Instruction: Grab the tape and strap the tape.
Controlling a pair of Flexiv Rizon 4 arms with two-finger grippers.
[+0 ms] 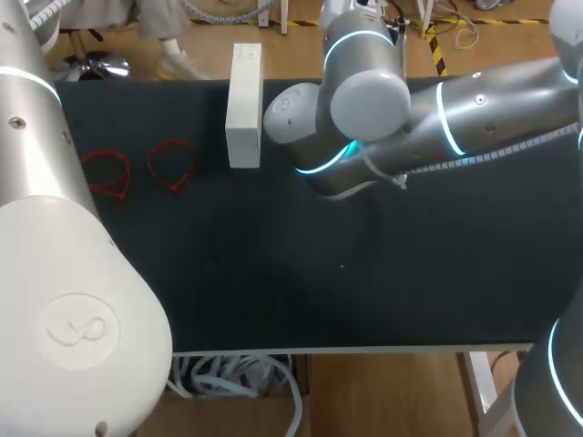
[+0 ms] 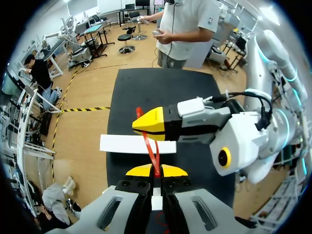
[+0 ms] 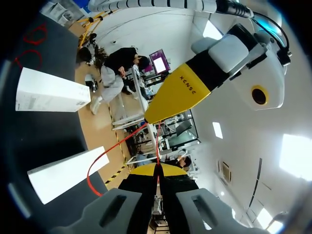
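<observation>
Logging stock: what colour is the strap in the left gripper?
The strap is red, seen best in the left wrist view.

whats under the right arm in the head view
There, only black table shows. Covered: the left pincer and right pincer, both clamping the red tape per wrist views.

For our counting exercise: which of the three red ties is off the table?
The tie held between the left tool and right tool; the two looped ties lie on the table.
</observation>
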